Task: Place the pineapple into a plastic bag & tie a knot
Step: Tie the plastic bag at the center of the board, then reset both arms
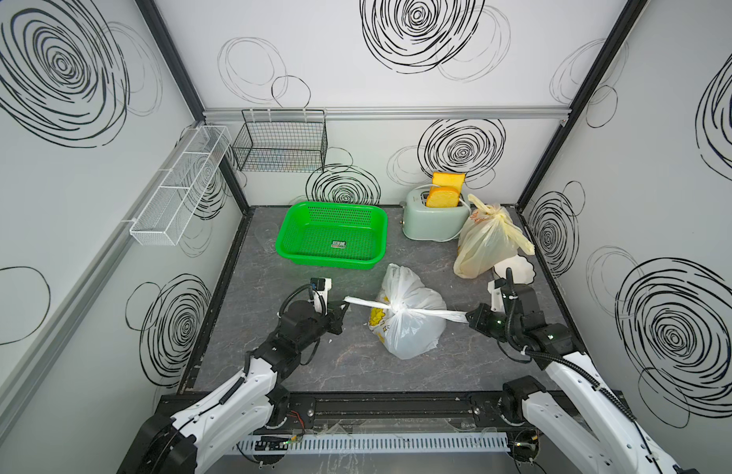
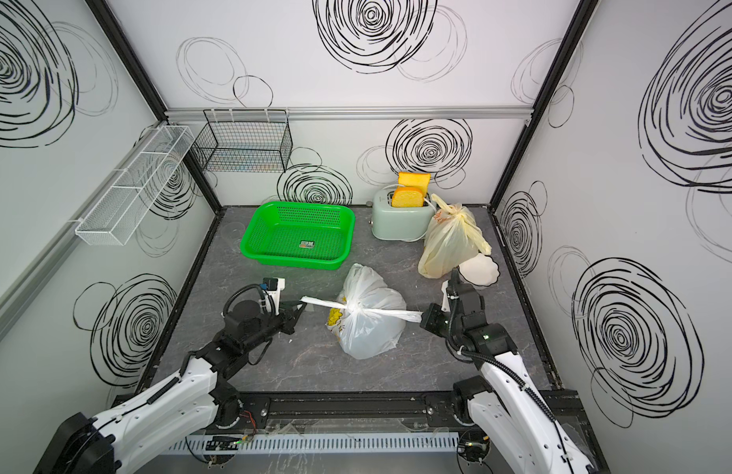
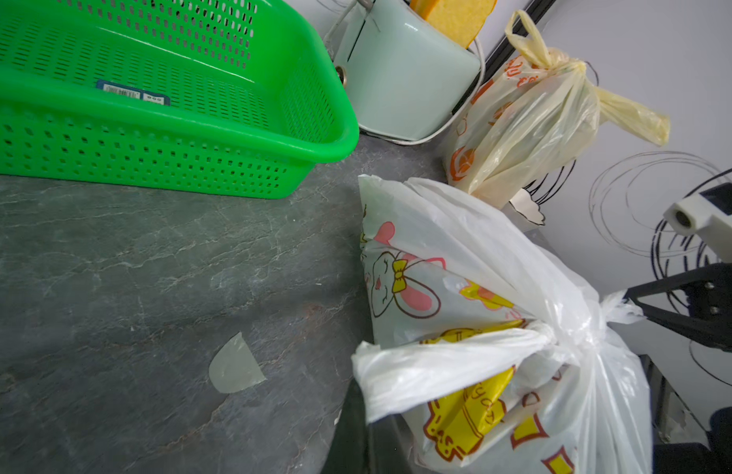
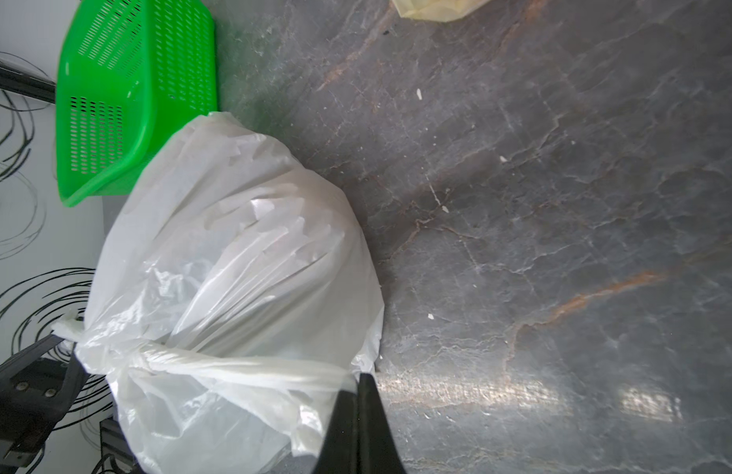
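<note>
A white plastic bag (image 1: pixel 409 328) (image 2: pixel 368 328) with yellow print lies in the middle of the table, bulging and closed at a knot (image 1: pixel 397 308) (image 2: pixel 352 308). The pineapple is hidden from view. Two twisted handles stretch taut, one to each side of the knot. My left gripper (image 1: pixel 344 304) (image 2: pixel 300 304) (image 3: pixel 368 414) is shut on the left handle (image 1: pixel 368 303). My right gripper (image 1: pixel 469 317) (image 2: pixel 422 317) (image 4: pixel 358 381) is shut on the right handle (image 1: pixel 442 315). The bag (image 3: pixel 479 287) (image 4: pixel 233 254) fills much of both wrist views.
A green basket (image 1: pixel 331 234) stands behind the bag. At the back right are a pale green toaster (image 1: pixel 434 221) holding bread, a tied yellowish bag (image 1: pixel 487 242) and a white scalloped dish (image 1: pixel 516 269). A clear glass (image 1: pixel 267 238) stands at the back left. Wire baskets (image 1: pixel 282 143) hang on the walls.
</note>
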